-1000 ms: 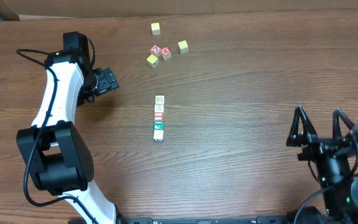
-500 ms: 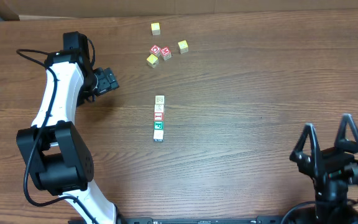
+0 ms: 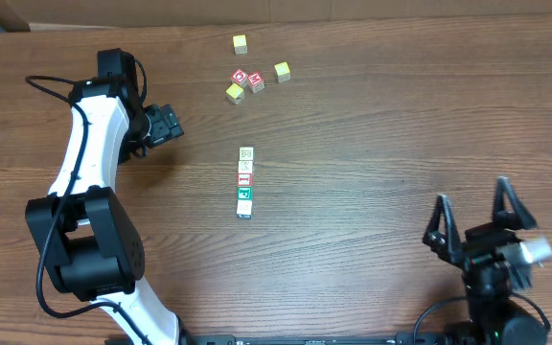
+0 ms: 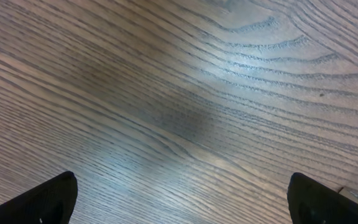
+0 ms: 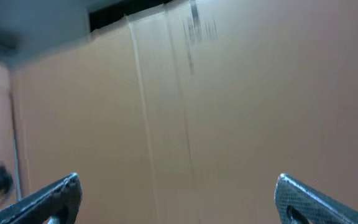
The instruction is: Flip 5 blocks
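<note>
Five tiny wooden alphabet blocks [image 3: 245, 182] lined in column mid-bench [image 3: 381, 115]. My left gripper [image 3: 166, 125], right gripper [image 3: 471, 225] wide open, empty, well apart from blocks. No flip under way; flips done: cannot tell.

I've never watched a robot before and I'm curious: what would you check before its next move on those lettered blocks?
1. Left gripper open and empty: ok.
2. Right gripper open and empty: ok.
3. Blocks lined up in one row: ok.
4. A gripper above the row: not ok, both stand off to the sides.
5. Other cubes apart from the row: ok.
6. Blocks already flipped: cannot tell.
</note>
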You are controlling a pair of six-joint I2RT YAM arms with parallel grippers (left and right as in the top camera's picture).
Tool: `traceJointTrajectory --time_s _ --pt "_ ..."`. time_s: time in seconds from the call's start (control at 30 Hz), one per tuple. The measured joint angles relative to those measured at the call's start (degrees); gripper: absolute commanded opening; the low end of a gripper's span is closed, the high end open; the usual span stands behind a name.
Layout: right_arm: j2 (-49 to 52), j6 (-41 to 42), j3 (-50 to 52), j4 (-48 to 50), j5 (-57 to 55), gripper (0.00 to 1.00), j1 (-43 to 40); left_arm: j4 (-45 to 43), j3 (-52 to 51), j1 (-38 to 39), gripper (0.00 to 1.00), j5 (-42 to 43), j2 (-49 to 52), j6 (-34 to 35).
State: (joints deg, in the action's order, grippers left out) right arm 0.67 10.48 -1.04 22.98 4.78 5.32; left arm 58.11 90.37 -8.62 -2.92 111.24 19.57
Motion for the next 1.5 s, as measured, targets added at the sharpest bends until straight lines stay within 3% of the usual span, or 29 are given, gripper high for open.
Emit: traceJointTrajectory --time_s 0.4,0.7,1.5 --pt "0.0 -1.8 0.0 -27.8 0.8 1.0 0.0 0.0 0.0 0.0 1.0 0.0 0.0 0.0" --pt "0.0 -6.4 0.0 -27.7 0.8 1.0 0.0 0.0 0.0 0.0 1.0 0.0 0.0 0.0" --pt "0.0 -7.5 0.0 -27.7 0.7 1.0 0.0 0.0 0.0 0.0 1.0 0.0 0.0 0.0"
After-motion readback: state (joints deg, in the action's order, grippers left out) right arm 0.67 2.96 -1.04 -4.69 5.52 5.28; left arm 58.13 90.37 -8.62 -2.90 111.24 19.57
